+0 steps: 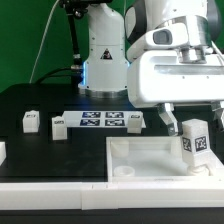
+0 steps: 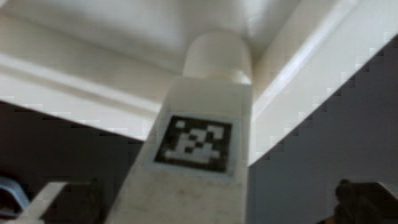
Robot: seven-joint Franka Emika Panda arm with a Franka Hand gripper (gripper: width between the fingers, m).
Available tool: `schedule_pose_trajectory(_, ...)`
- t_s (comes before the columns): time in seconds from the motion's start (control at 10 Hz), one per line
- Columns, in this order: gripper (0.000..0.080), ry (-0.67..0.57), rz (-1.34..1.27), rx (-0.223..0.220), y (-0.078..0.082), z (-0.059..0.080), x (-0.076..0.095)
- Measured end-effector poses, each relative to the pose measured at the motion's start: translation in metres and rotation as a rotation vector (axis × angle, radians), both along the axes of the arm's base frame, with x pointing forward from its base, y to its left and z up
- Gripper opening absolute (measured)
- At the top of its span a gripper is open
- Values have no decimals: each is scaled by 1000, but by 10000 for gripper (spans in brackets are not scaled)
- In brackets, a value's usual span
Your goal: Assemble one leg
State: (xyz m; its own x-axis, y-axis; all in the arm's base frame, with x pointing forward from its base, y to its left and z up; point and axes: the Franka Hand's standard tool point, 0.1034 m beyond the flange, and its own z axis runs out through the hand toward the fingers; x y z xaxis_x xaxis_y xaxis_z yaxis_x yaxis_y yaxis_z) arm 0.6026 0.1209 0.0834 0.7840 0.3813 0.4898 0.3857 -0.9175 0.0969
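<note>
In the exterior view, the small white plastic blocky leg (image 1: 194, 141) with its black-and-white square tag stands upright in the corner of the large white square tray-like part (image 1: 140, 152) on the exterior view's right, on the black table (image 1: 50, 100). The gripper (image 1: 188, 118) hangs just above it with its jaws spread apart to either side of the leg's top, released and holding nothing. This view also shows what the wrist camera misses: three more small white tagged legs (image 1: 31, 121) lying apart on the table, and the flat white marker board (image 1: 101, 121) behind the tray. The wrist view looks closely along the leg (image 2: 205, 140), showing its tag clearly, its rounded end meeting the tray's inner corner (image 2: 302, 60), and dark blurred fingertips (image 2: 368, 202) flanking it without touching.
</note>
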Motion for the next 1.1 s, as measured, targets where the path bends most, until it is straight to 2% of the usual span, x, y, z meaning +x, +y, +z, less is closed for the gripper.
schedule_pose_trajectory(0.1,649,-5,0,0,-1,1,1)
schedule_pose_trajectory(0.2,649,37,1,-15,-5,-4,0)
schedule_pose_trajectory(0.3,649,131,-1,-39,-7,-8,0)
schedule_pose_trajectory(0.5,649,339,1,-92,-5,-7,-1)
schedule_pose_trajectory(0.6,649,386,1,-104,-5,-8,0)
schedule_pose_trajectory(1.0,649,356,2,-97,-5,-8,4)
schedule_pose_trajectory(1.1,547,356,2,-97,-5,-8,4)
